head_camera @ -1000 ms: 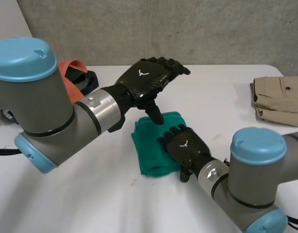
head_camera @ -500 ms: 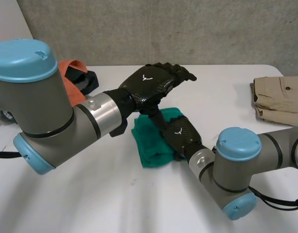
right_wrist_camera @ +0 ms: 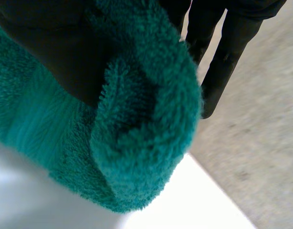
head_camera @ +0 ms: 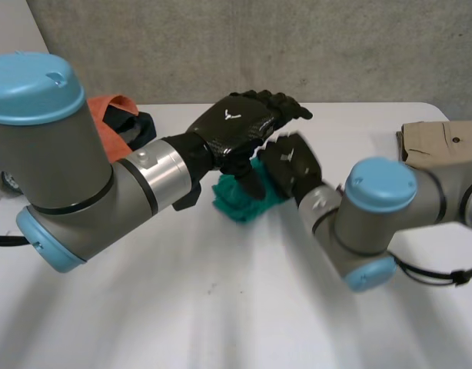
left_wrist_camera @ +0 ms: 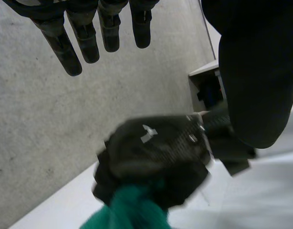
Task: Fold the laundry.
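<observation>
Green towel [head_camera: 234, 201] bunched in right hand [head_camera: 294, 163], long axis unclear

Part-hidden: green towel [head_camera: 237, 198], bunched, its upper part covered by the left hand [head_camera: 240, 127] and right hand [head_camera: 294, 163]; its folds cannot be read. The right hand is blurred in the head and left wrist views. In its own wrist view, the fingers [right_wrist_camera: 220, 71] and thumb clamping the towel are cut off at the edge.

Beyond the right arm: khaki garment [head_camera: 443, 142], cut by the edge, its near side covered.

Behind the left arm: orange cloth [head_camera: 117, 102] and black item [head_camera: 144, 127], both partly covered; the item's kind cannot be told.
</observation>
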{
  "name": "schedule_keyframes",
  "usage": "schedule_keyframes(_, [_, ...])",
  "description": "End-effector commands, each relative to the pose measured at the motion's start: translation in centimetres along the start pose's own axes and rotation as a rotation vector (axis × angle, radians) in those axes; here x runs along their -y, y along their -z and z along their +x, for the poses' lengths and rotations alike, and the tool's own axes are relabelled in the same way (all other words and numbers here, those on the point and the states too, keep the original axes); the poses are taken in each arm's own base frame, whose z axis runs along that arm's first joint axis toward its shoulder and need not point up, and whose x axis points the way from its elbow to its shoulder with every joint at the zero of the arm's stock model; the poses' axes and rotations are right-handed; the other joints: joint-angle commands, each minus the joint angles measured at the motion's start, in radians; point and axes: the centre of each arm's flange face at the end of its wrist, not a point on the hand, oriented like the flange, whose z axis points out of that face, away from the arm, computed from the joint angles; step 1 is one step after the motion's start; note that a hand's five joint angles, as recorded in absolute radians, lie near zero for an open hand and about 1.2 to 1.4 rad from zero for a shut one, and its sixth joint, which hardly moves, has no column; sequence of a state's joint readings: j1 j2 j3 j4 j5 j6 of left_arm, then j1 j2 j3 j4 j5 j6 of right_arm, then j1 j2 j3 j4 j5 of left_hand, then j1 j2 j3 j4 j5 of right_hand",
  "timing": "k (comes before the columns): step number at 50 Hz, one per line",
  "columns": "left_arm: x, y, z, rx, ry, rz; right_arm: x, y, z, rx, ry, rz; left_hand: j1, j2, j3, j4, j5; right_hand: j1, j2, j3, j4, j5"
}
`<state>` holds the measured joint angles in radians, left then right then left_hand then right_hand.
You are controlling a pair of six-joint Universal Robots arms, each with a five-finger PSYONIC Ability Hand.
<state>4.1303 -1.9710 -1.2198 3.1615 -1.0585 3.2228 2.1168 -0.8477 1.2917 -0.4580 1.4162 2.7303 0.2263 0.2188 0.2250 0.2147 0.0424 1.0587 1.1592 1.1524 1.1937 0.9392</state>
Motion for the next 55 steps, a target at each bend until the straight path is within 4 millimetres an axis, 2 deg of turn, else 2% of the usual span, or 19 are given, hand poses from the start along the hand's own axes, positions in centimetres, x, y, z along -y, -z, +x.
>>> schedule_keyframes(1, [2.6,0.4,-0.1,0.01,-0.039,0.074,3.4,-3.0,8.1,-0.178,-0.057,0.141,-0.033,-0.026,-0.032,-0.022,-0.024,0.338,0.237,0.244,0.203,0.283])
schedule_keyframes(6, [3.8,0.2,-0.3,0.011,-0.032,0.124,3.9,-3.5,16.3,-0.343,-0.014,0.191,-0.033,-0.026,-0.032,-0.022,-0.024,0.338,0.237,0.244,0.203,0.283])
schedule_keyframes(7, [3.9,0.2,-0.3,0.011,-0.028,0.131,3.7,-3.3,19.0,-0.393,0.003,0.198,-0.033,-0.026,-0.032,-0.022,-0.024,0.338,0.237,0.244,0.203,0.283])
schedule_keyframes(10, [4.2,0.1,-0.3,0.008,-0.005,0.15,3.1,-2.9,22.8,-0.465,0.031,0.2,-0.03,-0.023,-0.029,-0.019,-0.021,0.338,0.237,0.244,0.203,0.283])
schedule_keyframes(14, [3.9,0.1,-0.4,0.008,0.015,0.15,0.3,-1.8,28.9,-0.578,0.073,0.183,-0.03,-0.023,-0.029,-0.019,-0.021,0.338,0.237,0.244,0.203,0.283])
schedule_keyframes(15, [3.8,0.1,-0.3,0.007,0.017,0.147,-2.2,-1.3,31.0,-0.602,0.083,0.154,-0.03,-0.023,-0.029,-0.019,-0.021,0.338,0.237,0.244,0.203,0.283])
schedule_keyframes(18, [3.3,-0.1,-0.2,0.002,0.021,0.135,-5.8,-0.6,33.4,-0.601,0.096,0.121,-0.03,-0.023,-0.029,-0.019,-0.021,0.338,0.237,0.244,0.203,0.283])
schedule_keyframes(19, [3.2,-0.1,-0.1,0.0,0.023,0.134,-8.3,-0.3,34.4,-0.578,0.098,0.098,-0.027,-0.02,-0.026,-0.016,-0.018,0.338,0.237,0.244,0.203,0.283])
schedule_keyframes(21, [2.9,-0.3,0.1,-0.006,0.028,0.128,-11.5,0.0,34.7,-0.545,0.088,0.067,-0.027,-0.02,-0.026,-0.016,-0.018,0.338,0.237,0.244,0.203,0.283])
schedule_keyframes(22, [2.8,-0.3,0.1,-0.006,0.03,0.125,-14.8,0.4,34.9,-0.517,0.077,0.023,-0.027,-0.02,-0.026,-0.016,-0.018,0.338,0.237,0.244,0.203,0.283])
schedule_keyframes(26, [1.6,-0.8,0.0,-0.009,0.045,0.101,-21.0,2.1,35.0,-0.47,0.027,-0.058,-0.025,-0.017,-0.023,-0.013,-0.015,0.338,0.237,0.244,0.203,0.283])
schedule_keyframes(31, [1.4,-0.9,0.2,-0.015,0.046,0.095,-24.0,4.6,35.6,-0.438,-0.034,-0.142,-0.025,-0.017,-0.023,-0.013,-0.015,0.338,0.237,0.244,0.203,0.283])
schedule_keyframes(32, [1.4,-0.9,0.4,-0.018,0.044,0.095,-24.0,4.8,35.7,-0.435,-0.034,-0.148,-0.025,-0.017,-0.023,-0.013,-0.015,0.338,0.237,0.244,0.203,0.283])
schedule_keyframes(33, [1.4,-0.9,0.4,-0.019,0.044,0.096,-24.0,5.1,35.9,-0.436,-0.035,-0.155,-0.022,-0.014,-0.02,-0.01,-0.012,0.025,-0.076,-0.069,-0.11,-0.03])
schedule_keyframes(34, [1.4,-0.9,0.4,-0.019,0.044,0.096,-23.6,5.5,36.2,-0.436,-0.036,-0.164,-0.022,-0.014,-0.02,-0.01,-0.012,-0.884,-0.985,-0.978,-1.019,-0.939])
schedule_keyframes(46, [1.8,-0.7,1.5,-0.039,0.044,0.1,-13.9,9.9,40.7,-0.518,-0.058,-0.19,-0.022,-0.014,-0.02,-0.01,-0.012,-0.884,-0.985,-0.978,-1.019,-0.939])
schedule_keyframes(49, [1.4,-0.6,1.9,-0.049,0.05,0.089,-12.7,11.0,41.3,-0.538,-0.074,-0.219,-0.022,-0.014,-0.02,-0.01,-0.012,-0.884,-0.985,-0.978,-1.019,-0.939])
schedule_keyframes(52, [1.3,-0.5,2.1,-0.05,0.054,0.083,-12.1,13.4,42.9,-0.634,-0.092,-0.316,-0.025,-0.017,-0.023,-0.013,-0.015,-0.884,-0.985,-0.978,-1.019,-0.939])
schedule_keyframes(55, [1.7,-0.3,2.2,-0.05,0.052,0.092,-9.6,15.9,45.9,-0.825,0.039,-0.431,-0.025,-0.017,-0.023,-0.013,-0.015,-0.884,-0.985,-0.978,-1.019,-0.939])
